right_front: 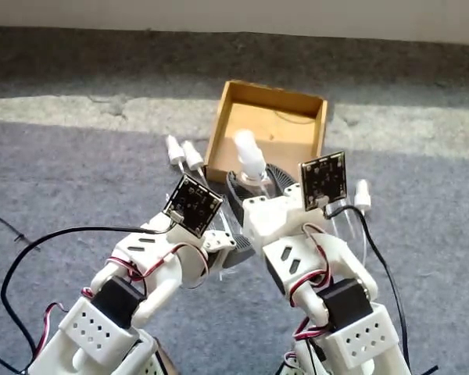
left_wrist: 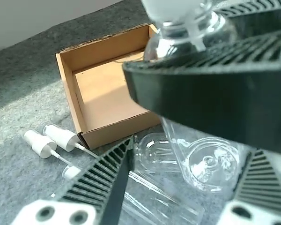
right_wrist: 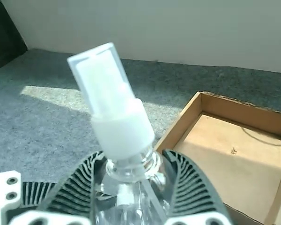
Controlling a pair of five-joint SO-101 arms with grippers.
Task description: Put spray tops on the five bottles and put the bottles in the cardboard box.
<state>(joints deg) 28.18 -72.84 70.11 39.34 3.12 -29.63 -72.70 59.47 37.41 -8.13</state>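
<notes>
The box [right_front: 270, 125] in the upper middle of the high view is open at the top, so its floor can be reached from above. Its near wall is crowded by the right gripper [right_front: 254, 186], closed on a capped bottle [right_front: 250, 160], and the lower middle is taken up by the two arms [right_front: 297, 250]. Two spray tops [right_front: 176, 148] are laid by the box's left near corner, and another spray top [right_front: 363, 193] lies right of the arms. Loose bottles [left_wrist: 208, 161] are seen lying under the grippers. Open carpet [right_front: 78, 180] is found at the left, crossed lower down by a black cable [right_front: 102, 229].

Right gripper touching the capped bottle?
Touching. Right wrist view: the right gripper clamps both sides of the bottle just under its spray top.
</notes>
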